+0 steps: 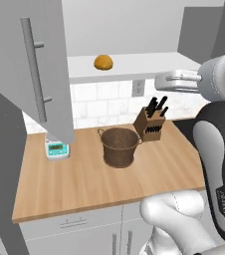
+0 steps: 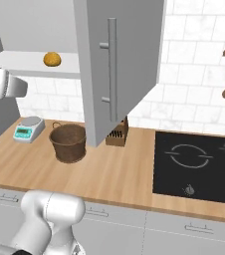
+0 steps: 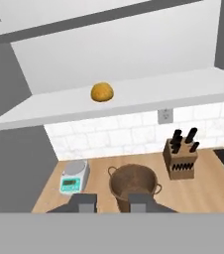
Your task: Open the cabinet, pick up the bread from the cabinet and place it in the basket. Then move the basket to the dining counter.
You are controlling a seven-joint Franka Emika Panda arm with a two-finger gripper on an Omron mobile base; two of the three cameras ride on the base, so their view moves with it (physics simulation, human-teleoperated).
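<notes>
The cabinet (image 1: pixel 15 60) stands open, its grey door (image 2: pixel 129 50) swung out over the worktop. On the white shelf inside lies the bread (image 1: pixel 103 62), a small golden-brown lump (image 3: pixel 102 92), alone. The dark brown woven basket (image 1: pixel 119 146) sits empty on the wooden worktop under the shelf, also seen from the other side (image 2: pixel 68 142). My gripper (image 1: pixel 158 82) hovers at shelf height, right of the bread and well apart from it, pointing toward the cabinet. In the hand view its fingertips (image 3: pixel 84 202) stand a little apart with nothing between them. The dining counter is out of view.
A knife block (image 1: pixel 152 122) stands just right of the basket, and a small kitchen scale (image 1: pixel 56 148) sits to its left under the open door. A black hob (image 2: pixel 199 167) lies at the right. The open door's handle (image 1: pixel 35 74) juts out over the worktop's left side.
</notes>
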